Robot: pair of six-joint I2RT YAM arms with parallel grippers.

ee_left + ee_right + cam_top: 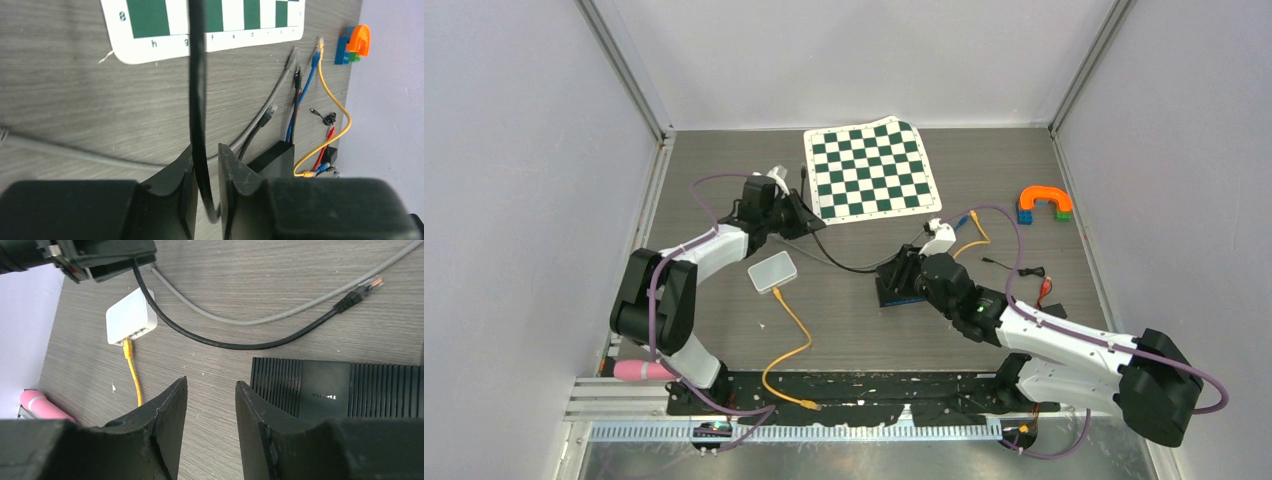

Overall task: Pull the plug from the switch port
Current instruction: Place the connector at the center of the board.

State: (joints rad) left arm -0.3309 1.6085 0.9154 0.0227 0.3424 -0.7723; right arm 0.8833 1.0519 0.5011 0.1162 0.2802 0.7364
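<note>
As the plug [357, 294] of the black cable [197, 75] lies free on the worktop [250, 270] near the black switch [330, 390], we would spread the left fingers [240, 175] — barely apart around the cable — wider before lifting, the right fingers [167, 415] standing spread, empty.

The bench [984, 160] is a dark grey, wood-grain top. Toward its far side lies a green-and-white checkered mat [870, 168]. Left of centre sits a small white switch box [772, 271], with a yellow cable [134, 375] plugged into its near side and trailing across the wood to the near edge. Right of centre lies a black ribbed box [325, 390]. A grey cable [240, 321] snakes over the surface between the two. Orange, blue and green blocks [1044, 204] rest near the right wall, well apart from the boxes
</note>
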